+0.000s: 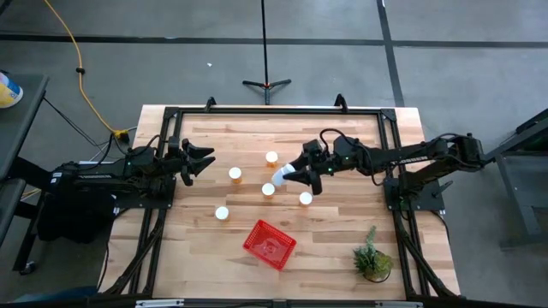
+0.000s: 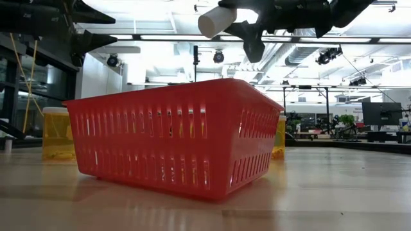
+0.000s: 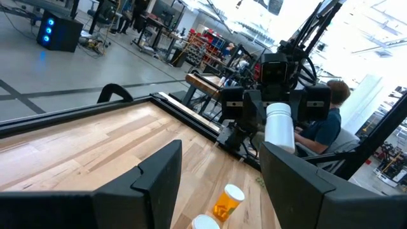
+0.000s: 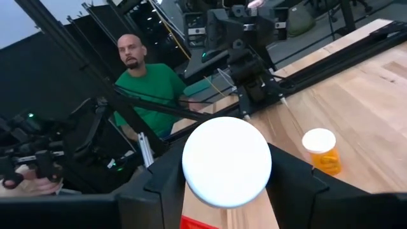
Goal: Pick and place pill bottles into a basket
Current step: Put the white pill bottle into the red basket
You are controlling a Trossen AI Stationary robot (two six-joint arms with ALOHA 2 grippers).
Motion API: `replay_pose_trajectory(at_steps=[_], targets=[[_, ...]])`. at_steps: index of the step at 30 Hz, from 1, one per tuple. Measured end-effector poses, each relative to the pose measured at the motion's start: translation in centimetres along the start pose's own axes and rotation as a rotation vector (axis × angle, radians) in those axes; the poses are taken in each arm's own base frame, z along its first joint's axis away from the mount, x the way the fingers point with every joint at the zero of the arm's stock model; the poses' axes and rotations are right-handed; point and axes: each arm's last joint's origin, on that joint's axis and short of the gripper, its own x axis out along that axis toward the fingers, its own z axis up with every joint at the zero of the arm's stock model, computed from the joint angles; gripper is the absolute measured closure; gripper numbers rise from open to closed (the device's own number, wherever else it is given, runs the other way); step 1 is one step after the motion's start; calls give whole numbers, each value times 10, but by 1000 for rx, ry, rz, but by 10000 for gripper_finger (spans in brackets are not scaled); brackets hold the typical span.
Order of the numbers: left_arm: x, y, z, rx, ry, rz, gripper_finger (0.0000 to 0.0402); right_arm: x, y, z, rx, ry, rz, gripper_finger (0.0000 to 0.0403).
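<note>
My right gripper (image 1: 289, 176) is shut on a pill bottle (image 1: 281, 176), held high above the table's middle; in the low view the bottle (image 2: 217, 21) is above the red mesh basket (image 2: 173, 138). The basket (image 1: 269, 244) sits on the table toward the near edge. Several other bottles stand upright on their bases: (image 1: 235, 174), (image 1: 271, 157), (image 1: 268, 189), (image 1: 306, 198), (image 1: 222, 213). My left gripper (image 1: 204, 161) is open and empty at the table's left, above the wood, its fingers (image 3: 159, 184) wide apart. My right gripper pinches the bottle between its two fingers (image 4: 289, 184), one on each side. The round white cap (image 4: 226, 162) sits between the fingertips and hides the body. The fingers come about level from the table's right. The bottle lies along them, cap toward the right, lifted clear.
A green potted plant (image 1: 373, 257) stands at the near right corner. A black frame rail (image 1: 274, 111) runs around the table's edges. A person in a green shirt (image 4: 149, 86) is beyond the table's left side. Bare wood lies between the basket and the plant.
</note>
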Motion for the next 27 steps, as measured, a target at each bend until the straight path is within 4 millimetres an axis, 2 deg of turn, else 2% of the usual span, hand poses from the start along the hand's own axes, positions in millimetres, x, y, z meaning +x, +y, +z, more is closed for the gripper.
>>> replay_pose_trajectory(at_steps=[27], targets=[[0, 0, 0, 0, 0, 0, 158, 0, 5, 0, 129, 59, 125, 233]])
